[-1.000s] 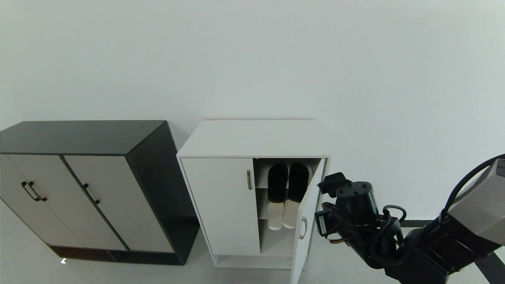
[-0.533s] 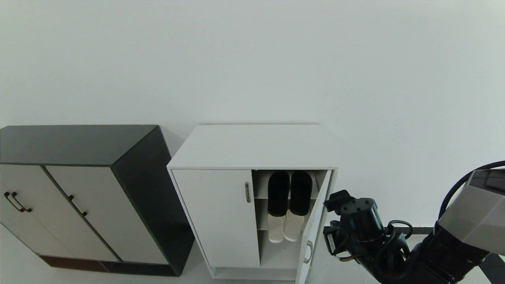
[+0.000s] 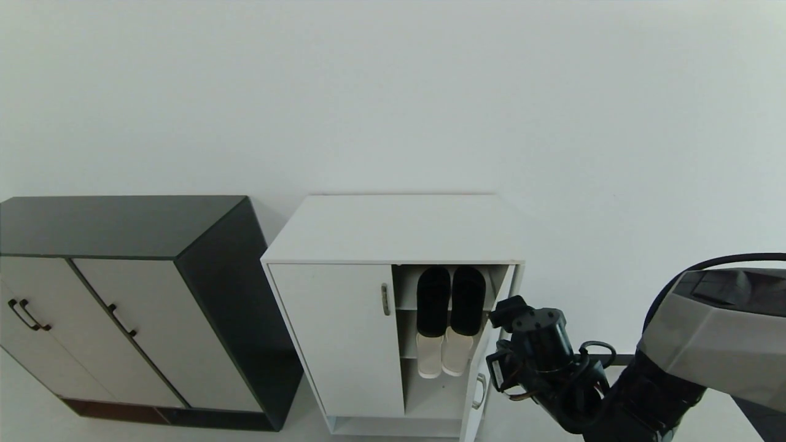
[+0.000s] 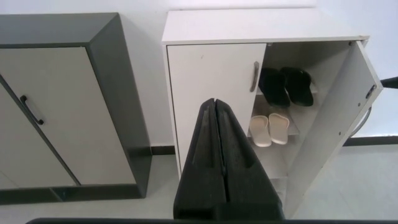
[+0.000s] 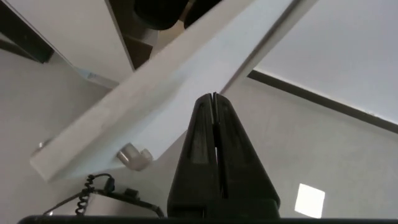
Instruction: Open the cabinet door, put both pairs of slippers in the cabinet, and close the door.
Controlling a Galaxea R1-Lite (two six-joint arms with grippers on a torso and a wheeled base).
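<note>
A plain white wall (image 3: 393, 92) filled the upper half of the head view, evenly lit. At 8 o'clock a dark-bodied cabinet (image 3: 123, 218) stood against the wall, with three pale grey doors (image 3: 166, 331), both closed. Each door carried a slim black handle (image 3: 24, 314) near a seam. A reddish-brown plinth (image 3: 110, 410) ran under the doors. The pale grey floor (image 3: 37, 423) showed at 7 o'clock. A black baseboard (image 3: 620, 359) met the wall at 4 o'clock. A bright square patch of light (image 5: 309, 200) lay on the floor.

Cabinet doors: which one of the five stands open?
The white cabinet's right door: it is swung outward, while its left door and the dark cabinet's three doors are shut.
</note>
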